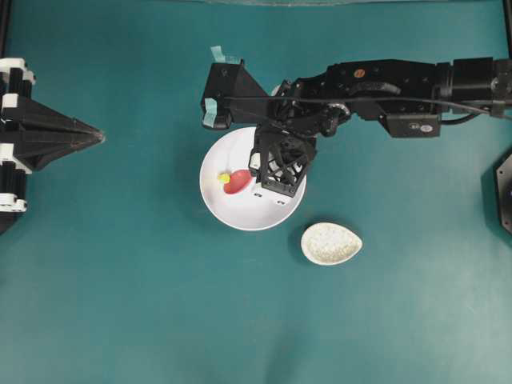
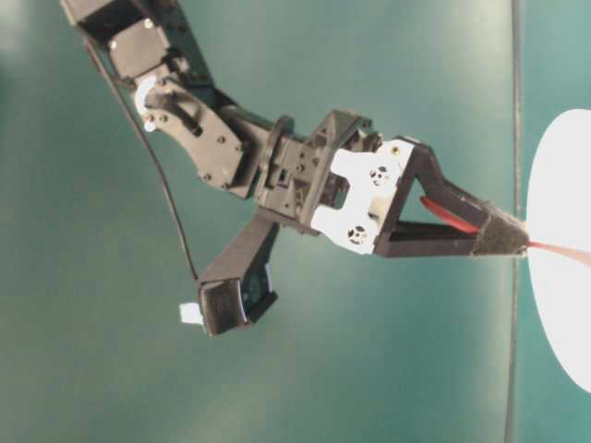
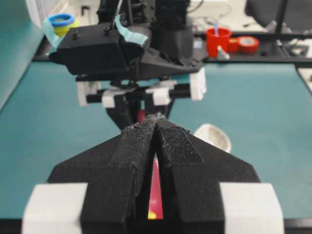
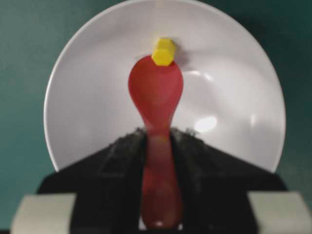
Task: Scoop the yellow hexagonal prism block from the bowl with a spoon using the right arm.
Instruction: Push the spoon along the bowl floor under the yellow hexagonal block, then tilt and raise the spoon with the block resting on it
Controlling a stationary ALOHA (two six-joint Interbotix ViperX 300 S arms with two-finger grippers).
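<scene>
The white bowl [image 1: 240, 214] [image 4: 92, 102] sits mid-table. My right gripper [image 1: 256, 173] [image 4: 157, 134] [image 2: 513, 243] hovers over its right side, shut on the handle of the pinkish-red spoon [image 1: 238, 182] [image 4: 156, 92] [image 2: 449, 214]. The scoop rests inside the bowl, pointing left. The tiny yellow hexagonal block [image 1: 225, 178] [image 4: 164, 51] lies against the scoop's far tip, touching its rim. My left gripper [image 1: 99, 138] [image 3: 157, 119] stays at the table's left edge, shut with nothing in it, pointing toward the bowl.
A speckled off-white spoon rest [image 1: 330, 243] [image 3: 213, 135] lies just right of and below the bowl. Beyond the table's far end stand a red cup [image 3: 218, 41] and tape rolls. The right arm stretches in from the upper right.
</scene>
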